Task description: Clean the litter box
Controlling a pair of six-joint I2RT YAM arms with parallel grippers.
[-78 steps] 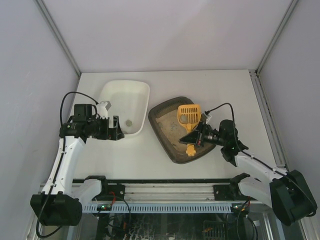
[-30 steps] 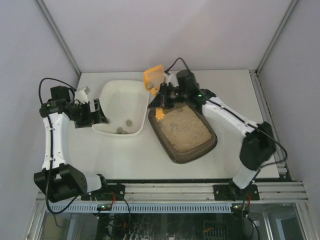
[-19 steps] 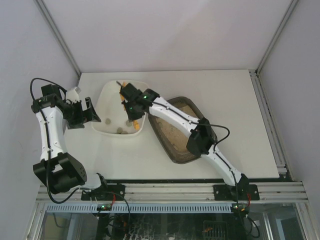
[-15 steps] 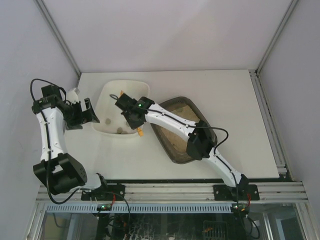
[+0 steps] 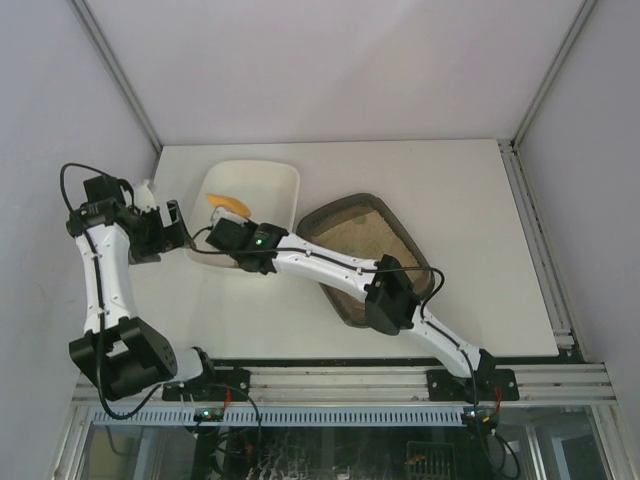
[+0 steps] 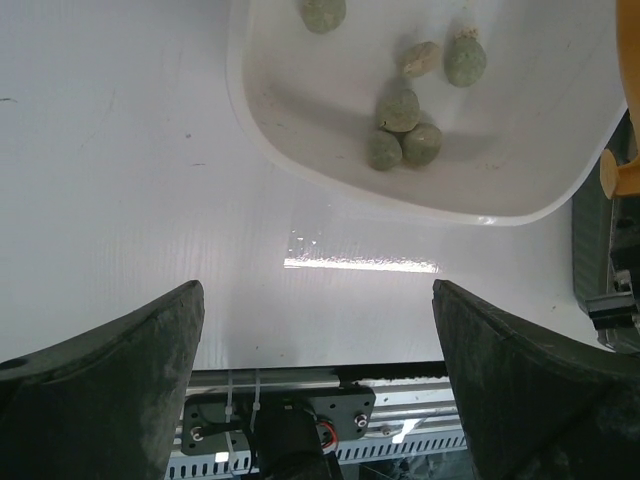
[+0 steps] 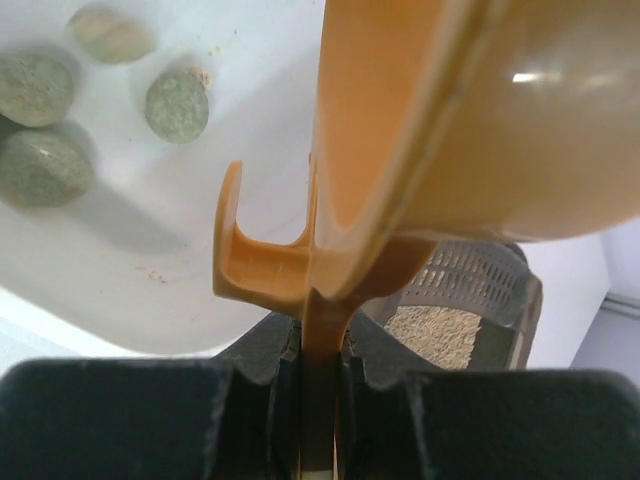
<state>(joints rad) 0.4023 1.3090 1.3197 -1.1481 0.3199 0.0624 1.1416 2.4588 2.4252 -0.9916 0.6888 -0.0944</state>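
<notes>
Right end effector (image 7: 318, 372) clamps scoop (image 7: 470, 120) over white tray (image 7: 120, 270); left end effector (image 6: 315, 300) gaping, empty.

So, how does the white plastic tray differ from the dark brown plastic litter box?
The white plastic tray is pale; the dark brown plastic litter box is dark. The tray holds a few grey-green lumps; the litter box holds tan sandy litter. Both are rounded rectangles of similar size.
</notes>
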